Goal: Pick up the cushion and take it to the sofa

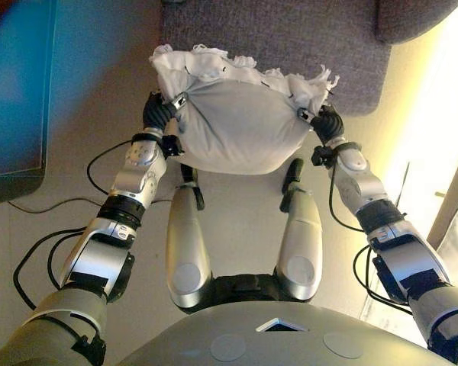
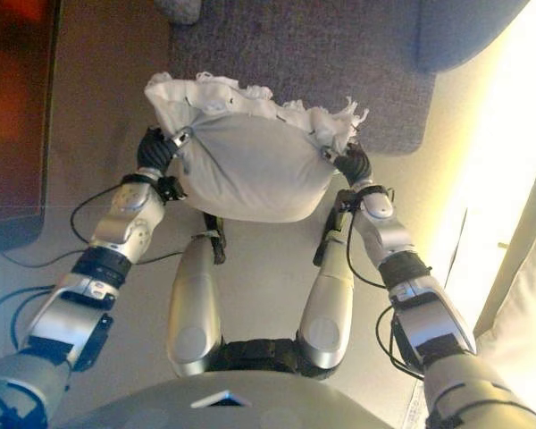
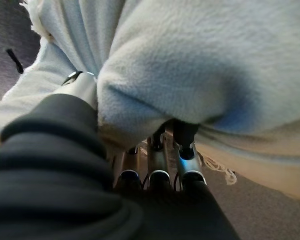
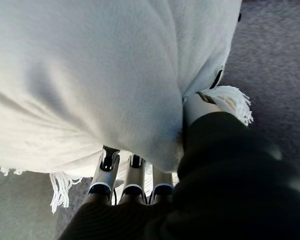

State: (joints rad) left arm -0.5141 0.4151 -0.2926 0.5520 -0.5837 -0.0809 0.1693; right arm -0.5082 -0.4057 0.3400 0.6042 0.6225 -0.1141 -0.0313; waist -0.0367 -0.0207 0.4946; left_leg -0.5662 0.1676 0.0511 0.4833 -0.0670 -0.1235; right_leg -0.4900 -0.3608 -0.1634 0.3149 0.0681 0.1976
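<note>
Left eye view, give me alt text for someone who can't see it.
A white fringed cushion is held up between the robot's left hand and right hand, one at each end, fingers pinching the fabric. Just beyond it lies the grey sofa, above a pale floor.

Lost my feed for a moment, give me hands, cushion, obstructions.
Left hand and right hand both clamped on cushion. Cushion lifted, over sofa edge. Nothing in the way.
</note>
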